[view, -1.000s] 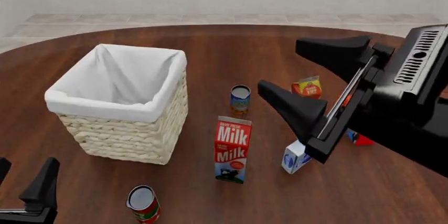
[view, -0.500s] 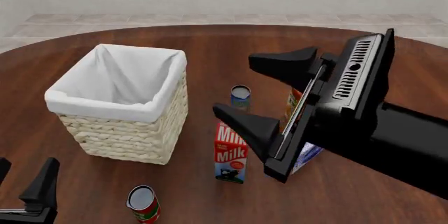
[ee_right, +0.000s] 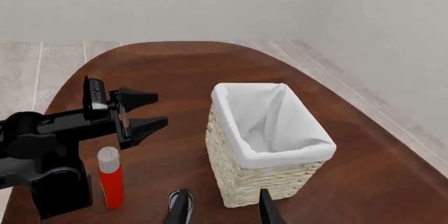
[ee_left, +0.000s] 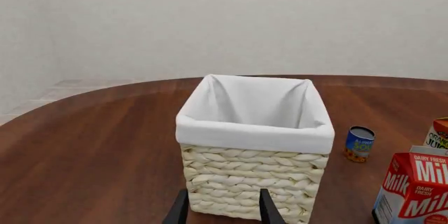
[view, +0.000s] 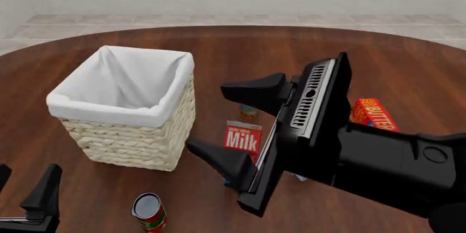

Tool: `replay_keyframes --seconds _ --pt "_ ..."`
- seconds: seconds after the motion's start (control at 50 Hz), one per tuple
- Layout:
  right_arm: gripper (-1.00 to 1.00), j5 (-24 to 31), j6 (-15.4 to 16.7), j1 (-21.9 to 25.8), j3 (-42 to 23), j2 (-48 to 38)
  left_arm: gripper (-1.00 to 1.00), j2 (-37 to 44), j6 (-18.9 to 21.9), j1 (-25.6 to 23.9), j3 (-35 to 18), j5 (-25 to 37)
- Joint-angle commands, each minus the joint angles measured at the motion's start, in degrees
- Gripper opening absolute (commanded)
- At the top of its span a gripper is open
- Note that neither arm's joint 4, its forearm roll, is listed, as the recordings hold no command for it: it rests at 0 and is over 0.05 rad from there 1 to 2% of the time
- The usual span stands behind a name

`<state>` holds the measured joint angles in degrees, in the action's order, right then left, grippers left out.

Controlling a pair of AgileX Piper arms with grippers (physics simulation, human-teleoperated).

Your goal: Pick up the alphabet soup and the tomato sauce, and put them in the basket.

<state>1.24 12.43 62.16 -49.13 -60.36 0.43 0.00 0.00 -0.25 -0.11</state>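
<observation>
Fingers of the right end effector (view: 218, 124) are spreading wide (gripping nothing) above the red-and-white milk carton (view: 243, 137), beside the cream wicker basket (view: 131, 135); the left end effector (view: 29, 200) is also gaping, idle.

The basket (view: 124, 107) at centre left of the front view gapes open on top, nothing hanging over its white-lined mouth. The right gripper (view: 233, 129), jaws spread wide, fills mid-frame and blocks the milk carton (view: 243, 137) and the alphabet soup (ee_left: 359, 143) behind it. At lower left, the tomato sauce (view: 148, 211) stands with bare table (view: 95, 189) around it.
</observation>
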Motion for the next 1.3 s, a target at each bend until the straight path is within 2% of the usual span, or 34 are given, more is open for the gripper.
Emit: replay_keyframes --seconds 0.02,0.9,1.3 --pt "1.00 0.64 -1.99 2.23 -0.37 -2.02 1.00 0.00 0.00 0.00 0.00 0.00" --pt "1.00 2.99 -4.98 6.92 -1.39 -13.52 1.00 0.00 0.00 0.00 0.00 0.00" --pt "1.00 3.11 -4.27 6.60 -1.42 -18.16 1.00 0.00 0.00 0.00 0.00 0.00"
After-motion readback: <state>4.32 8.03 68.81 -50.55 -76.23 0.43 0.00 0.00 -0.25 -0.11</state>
